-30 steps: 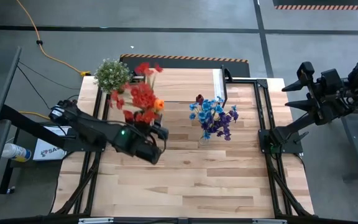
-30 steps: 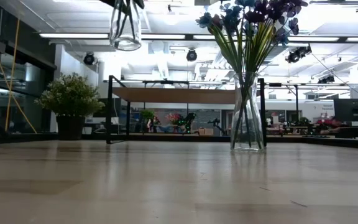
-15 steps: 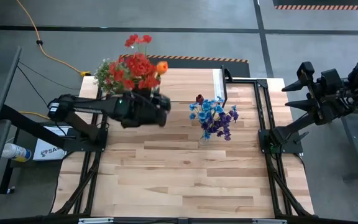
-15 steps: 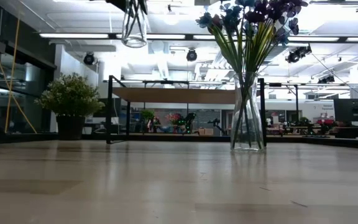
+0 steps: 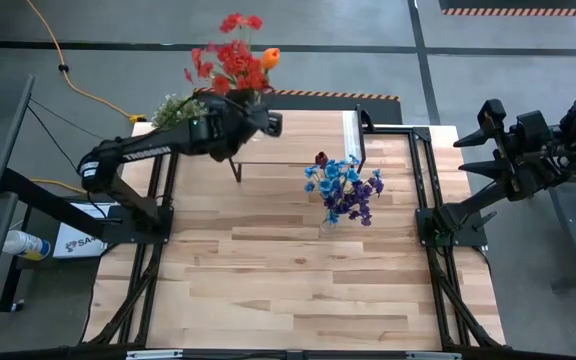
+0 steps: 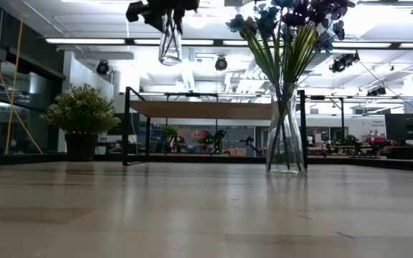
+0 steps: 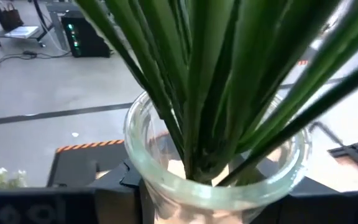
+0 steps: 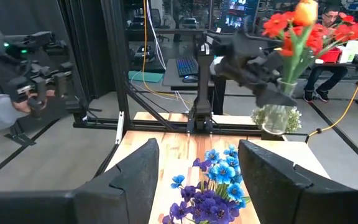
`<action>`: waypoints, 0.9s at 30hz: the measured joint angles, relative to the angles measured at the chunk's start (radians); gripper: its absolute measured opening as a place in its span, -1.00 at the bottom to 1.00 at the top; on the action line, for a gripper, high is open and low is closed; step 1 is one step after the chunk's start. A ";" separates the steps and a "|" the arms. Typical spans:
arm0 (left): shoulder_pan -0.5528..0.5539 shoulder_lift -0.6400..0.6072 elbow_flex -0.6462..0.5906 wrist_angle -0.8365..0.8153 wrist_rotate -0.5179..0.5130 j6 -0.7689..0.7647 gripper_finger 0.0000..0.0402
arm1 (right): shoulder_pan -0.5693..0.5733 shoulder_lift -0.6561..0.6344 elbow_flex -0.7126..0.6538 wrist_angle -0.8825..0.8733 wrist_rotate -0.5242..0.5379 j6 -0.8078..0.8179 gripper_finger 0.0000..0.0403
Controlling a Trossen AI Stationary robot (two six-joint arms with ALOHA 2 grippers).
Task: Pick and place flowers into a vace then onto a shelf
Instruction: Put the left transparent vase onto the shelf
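My left gripper point(image 5: 248, 126) is shut on a clear glass vase point(image 6: 169, 43) of red flowers point(image 5: 230, 62) with one orange tulip point(image 5: 268, 57), high over the left end of the shelf point(image 5: 303, 140). In the left wrist view, green stems point(image 7: 216, 81) fill the vase mouth. A second vase of blue and purple sprays point(image 5: 344, 190) stands by its base on the table in front of the shelf, a dark red bud point(image 5: 321, 158) among them. My right gripper point(image 8: 197, 180) waits open off the table's right side point(image 5: 483, 135). My left gripper holds the vase by its neck, just under the rim point(image 7: 166, 183), pinched between the two fingers, one point(image 7: 120, 180) on each side. They come at it roughly level from the table's left. The vase is lifted clear, mouth up, body hanging below the fingers.
A bushy potted plant point(image 5: 173, 112) stands at the table's far left corner beside the shelf. The shelf has black legs point(image 6: 126, 125) and a white strip point(image 5: 349, 130) at its right end. Bare tabletop point(image 5: 298, 280) lies toward the near edge. A person's hand point(image 8: 23, 99) shows beyond the table.
My left gripper has carried the vase of red flowers from over the table's left-middle toward the far edge and a little right, to above the shelf's left end, the arm stretching out. The vase stayed lifted clear throughout. The blue-flower vase stood still.
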 joint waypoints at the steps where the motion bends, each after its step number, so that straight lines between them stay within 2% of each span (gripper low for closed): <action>1: 0.016 0.000 0.000 0.002 0.007 0.017 0.01 | 0.000 0.000 0.000 0.000 0.000 0.000 0.04; 6: 0.082 0.000 -0.004 0.038 0.063 0.077 0.01 | 0.000 0.000 0.000 0.000 0.000 -0.003 0.06; 14: 0.184 0.000 -0.139 0.313 0.203 0.199 0.01 | 0.000 0.000 0.000 0.016 0.019 -0.004 0.04; 21: 0.205 0.000 -0.224 0.327 0.212 0.202 0.01 | 0.000 0.000 0.000 0.041 0.024 -0.003 0.05; 27: 0.205 0.002 -0.311 0.461 0.229 0.213 0.01 | 0.000 0.000 0.000 0.040 0.028 -0.003 0.05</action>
